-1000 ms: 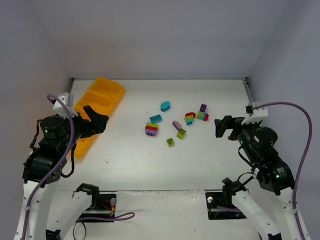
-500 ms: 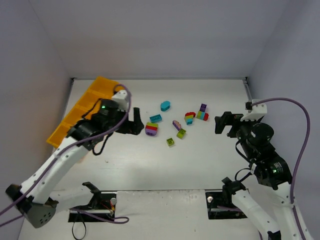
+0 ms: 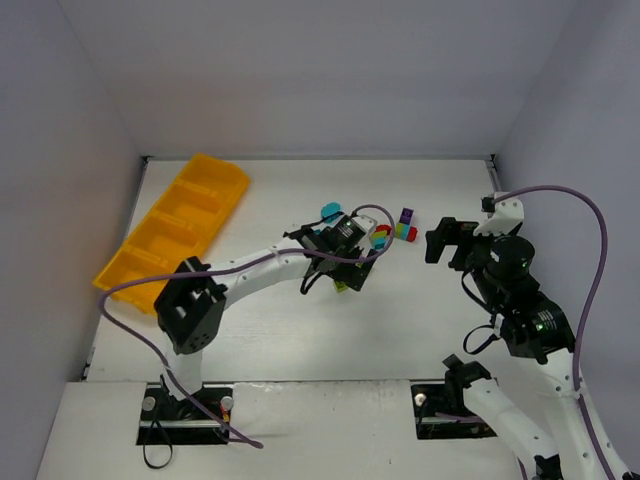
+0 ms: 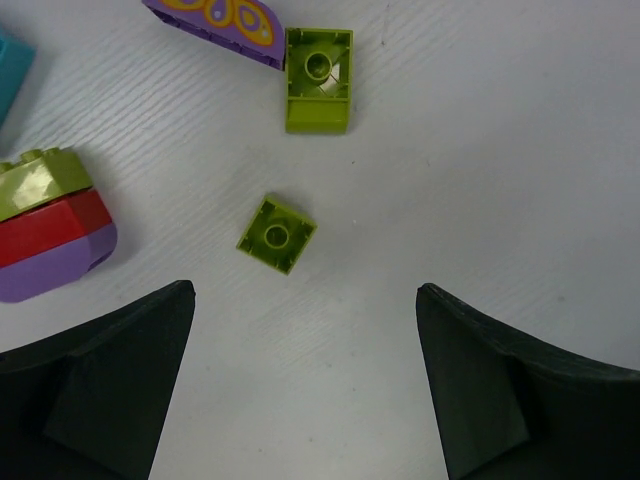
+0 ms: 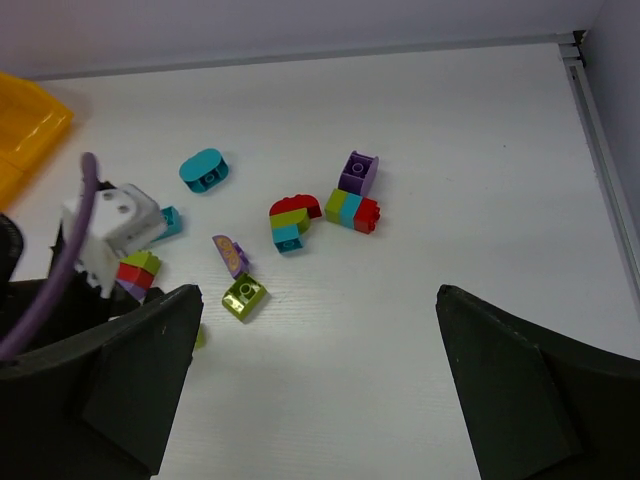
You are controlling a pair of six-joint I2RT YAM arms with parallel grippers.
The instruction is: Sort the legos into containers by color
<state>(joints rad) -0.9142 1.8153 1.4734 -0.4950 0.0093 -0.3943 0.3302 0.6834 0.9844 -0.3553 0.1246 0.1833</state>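
Within the last second the left arm has swung from the tray at the table's left edge to its middle. The left gripper (image 4: 302,300) now hangs spread wide and empty over a small lime brick (image 4: 277,233), probably the first pick. Towards the right edge the right gripper (image 5: 318,300) is equally wide and empty. The other legos (image 3: 405,232) lie scattered just beyond. The tray (image 3: 235,185) by the far left corner shows no bricks, so sorting seems barely begun.

The white table (image 3: 300,330) carries the orange-yellow tray (image 3: 215,190) at far left and perhaps ten scattered legos (image 5: 203,168) mid-table.
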